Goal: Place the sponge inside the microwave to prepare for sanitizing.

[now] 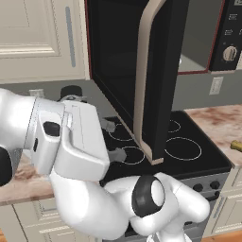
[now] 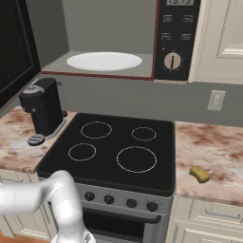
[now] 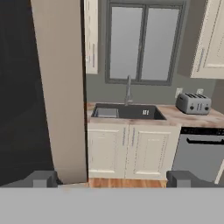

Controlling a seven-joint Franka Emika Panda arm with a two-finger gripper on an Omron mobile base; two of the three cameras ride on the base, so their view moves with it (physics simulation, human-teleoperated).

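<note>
1. left base view: the microwave (image 1: 142, 71) hangs over the stovetop (image 1: 189, 151), door swung wide; gripper (image 1: 113, 140) beside the door edge, jaws apart.
2. right base view: the sponge (image 2: 200, 173) lies on the counter (image 2: 213, 147) right of the stovetop.
3. hand view: fingertips (image 3: 41, 178) spread wide, nothing between; sink (image 3: 127, 112) and toaster (image 3: 193, 103) ahead.

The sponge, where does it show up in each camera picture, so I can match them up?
Left base view: sponge at the right edge, cut off, on the marble counter right of the stovetop.
Right base view: sponge lower right, on that same counter, right of the stovetop.
Hand view: not in it.
Shared landmark: the stovetop.
</note>
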